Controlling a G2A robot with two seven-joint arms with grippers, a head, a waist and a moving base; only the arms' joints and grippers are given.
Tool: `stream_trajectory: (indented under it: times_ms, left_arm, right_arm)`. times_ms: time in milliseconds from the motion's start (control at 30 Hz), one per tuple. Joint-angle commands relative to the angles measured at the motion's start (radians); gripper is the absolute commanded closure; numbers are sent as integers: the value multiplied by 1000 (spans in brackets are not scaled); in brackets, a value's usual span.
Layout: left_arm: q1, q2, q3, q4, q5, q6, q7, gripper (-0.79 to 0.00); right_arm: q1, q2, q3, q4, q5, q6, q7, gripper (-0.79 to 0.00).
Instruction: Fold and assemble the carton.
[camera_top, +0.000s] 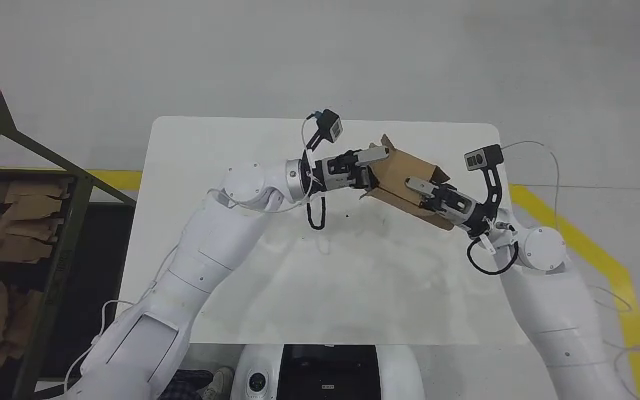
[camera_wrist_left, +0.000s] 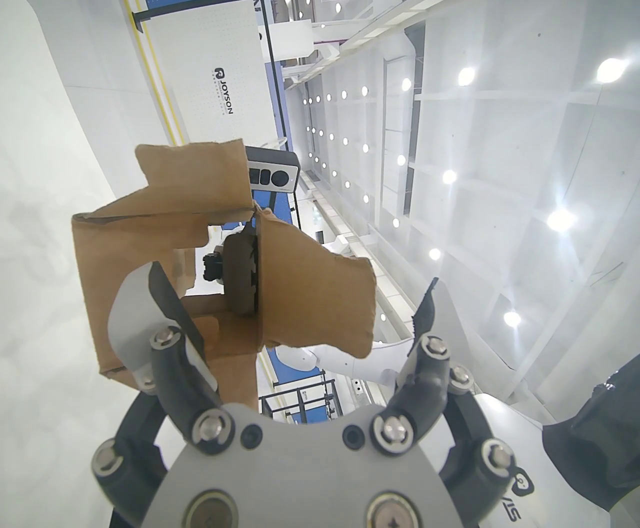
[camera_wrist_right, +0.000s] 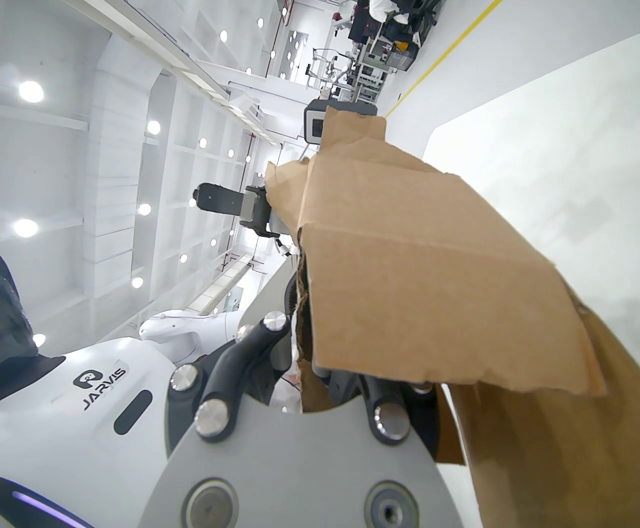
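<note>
Carton up off the desk, clamped by one side panel in the right hand. Left hand spread wide, carton just ahead of it, one finger against the open end. Light, bendy cardboard, easily creased: best taken near a fold line, not by a loose flap.
</note>
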Motion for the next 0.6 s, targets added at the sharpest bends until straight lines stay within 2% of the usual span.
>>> stream_trajectory:
  times_ms: [0, 333, 567]
  left_arm:
    - [1, 1, -5, 5, 0, -1, 2, -785]
    - [50, 18, -70, -24, 12, -1, 10, -785]
    - [83, 25, -83, -49, 16, 12, 6, -785]
  right_arm:
    - [1, 0, 4, 3, 3, 0, 0, 0]
    - [4, 2, 26, 16, 11, -2, -14, 0]
    - [8, -1, 39, 41, 25, 7, -89, 0]
